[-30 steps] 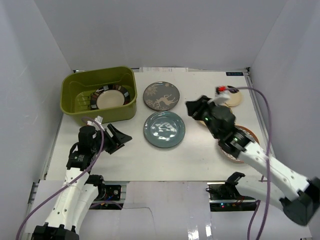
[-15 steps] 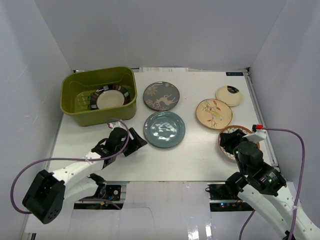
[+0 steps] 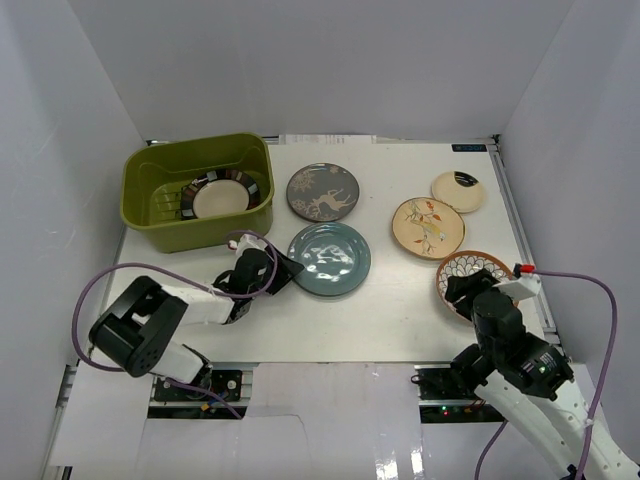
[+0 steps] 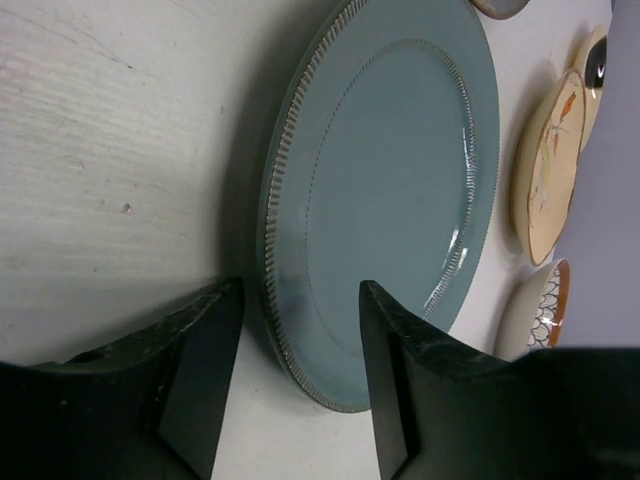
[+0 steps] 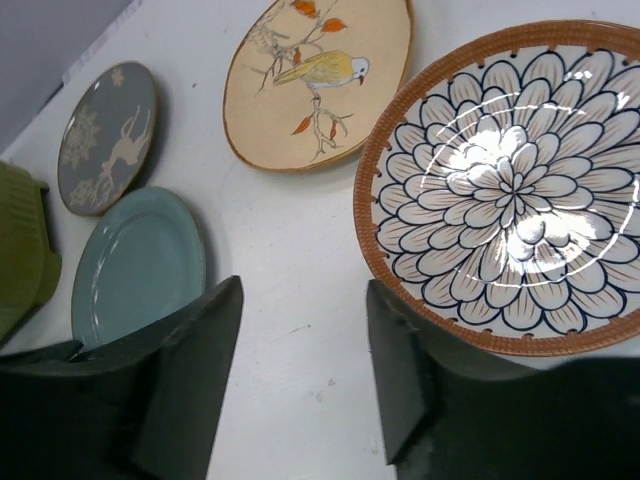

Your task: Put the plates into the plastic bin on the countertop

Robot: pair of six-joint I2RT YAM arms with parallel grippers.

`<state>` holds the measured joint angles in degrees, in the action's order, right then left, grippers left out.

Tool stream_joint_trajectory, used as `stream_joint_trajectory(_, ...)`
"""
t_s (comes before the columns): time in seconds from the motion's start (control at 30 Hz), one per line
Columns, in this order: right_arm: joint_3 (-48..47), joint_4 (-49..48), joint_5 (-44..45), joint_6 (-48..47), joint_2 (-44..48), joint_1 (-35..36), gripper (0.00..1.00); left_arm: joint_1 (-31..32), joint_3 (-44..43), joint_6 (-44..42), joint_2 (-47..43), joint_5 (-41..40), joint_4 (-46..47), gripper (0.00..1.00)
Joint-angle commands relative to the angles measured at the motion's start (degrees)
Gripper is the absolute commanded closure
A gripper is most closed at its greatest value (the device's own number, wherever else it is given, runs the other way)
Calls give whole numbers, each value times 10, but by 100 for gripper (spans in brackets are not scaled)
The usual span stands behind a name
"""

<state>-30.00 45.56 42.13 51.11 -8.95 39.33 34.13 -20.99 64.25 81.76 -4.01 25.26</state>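
Now my left gripper stands spread astride the near rim of the blue-grey plate on the countertop, near the olive-green bin, so I judge pinching and lifting comes next, while my right gripper hovers spread beside the petal plate.

My view: plain white back wall, left wall, right wall enclose flat white countertop. Light even, diffuse; soft shadows only. Glossy white panel at near edge.
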Motion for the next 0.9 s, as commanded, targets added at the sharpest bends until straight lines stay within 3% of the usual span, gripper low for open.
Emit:
stream_joint_trajectory(0.0,-12,39,96,61,5,0,38,6,14,13,40,-14,43,41)
stream_joint_trajectory(0.13,-19,65,149,107,-13,0,23,10,30,25,70,-21,81,48)
stream_joint_trajectory(0.2,-22,67,160,127,-27,0,21,13,39,30,78,-27,108,51)
stream_joint_trajectory(0.33,-29,68,208,165,-91,0,20,14,64,37,97,-34,165,68)
stream_joint_trajectory(0.4,-73,66,227,169,-160,0,19,15,75,34,103,-35,194,83)
stream_joint_trajectory(0.47,-149,67,235,129,-228,-1,11,15,81,31,113,-29,216,97)
stream_joint_trajectory(0.5,-174,68,220,113,-297,-2,10,16,83,29,114,-28,225,100)
stream_joint_trajectory(0.63,-265,50,126,5,-419,-15,7,21,113,33,93,-3,267,100)
stream_joint_trajectory(0.77,-265,21,54,-49,-403,-56,8,36,132,27,22,0,266,100)
stream_joint_trajectory(0.87,-237,-20,-125,-154,-376,-181,7,49,141,20,-37,-6,241,100)
